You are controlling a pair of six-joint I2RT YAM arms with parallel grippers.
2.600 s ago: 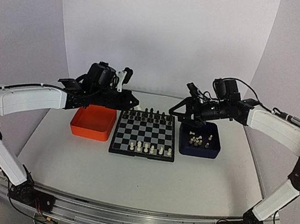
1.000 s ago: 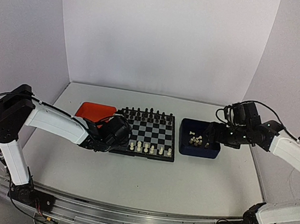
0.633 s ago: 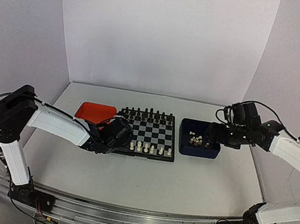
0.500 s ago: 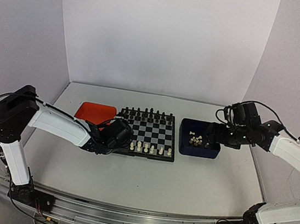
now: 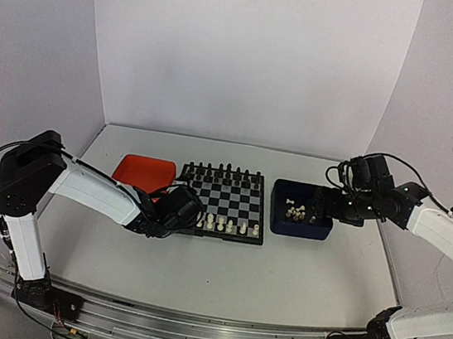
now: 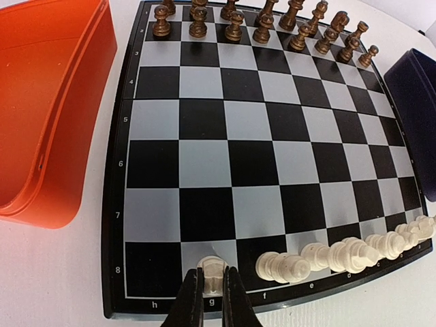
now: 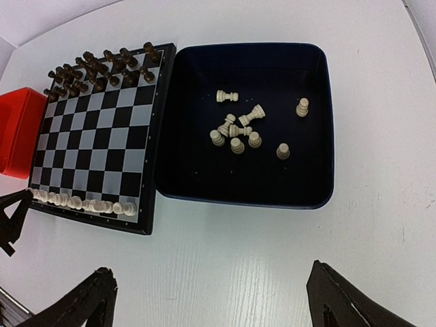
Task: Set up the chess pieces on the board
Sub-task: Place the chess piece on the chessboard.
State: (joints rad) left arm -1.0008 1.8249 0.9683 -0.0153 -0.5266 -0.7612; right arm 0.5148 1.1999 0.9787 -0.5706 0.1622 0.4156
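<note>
Hugging the near-left corner of the board (image 6: 204, 163), the left gripper (image 6: 212, 276) is sitting low with its fingers pinched tight on one cream-white piece (image 6: 211, 264). That piece is standing on the near row, second square in from the left edge, by the letter g. A couple of seconds back this arm was riding high over the board. It has swung down and across since then, and over the last second only its elbow is drifting a touch while the grip stays put.

Just beside the held piece, more cream-white chess pieces (image 6: 340, 253) are lining up along that same near row, running off to the right. Dark pieces (image 6: 262, 27) are crowding the far edge.

On the other side, the right gripper (image 7: 211, 272) is hanging near the dark blue tray (image 7: 310, 197), jaws spread wide and holding nothing. Earlier it was up by that tray's far-left corner. For the past second it is not budging. A scatter of loose cream-white pieces is lying in the tray, some upright, some tipped over.
</note>
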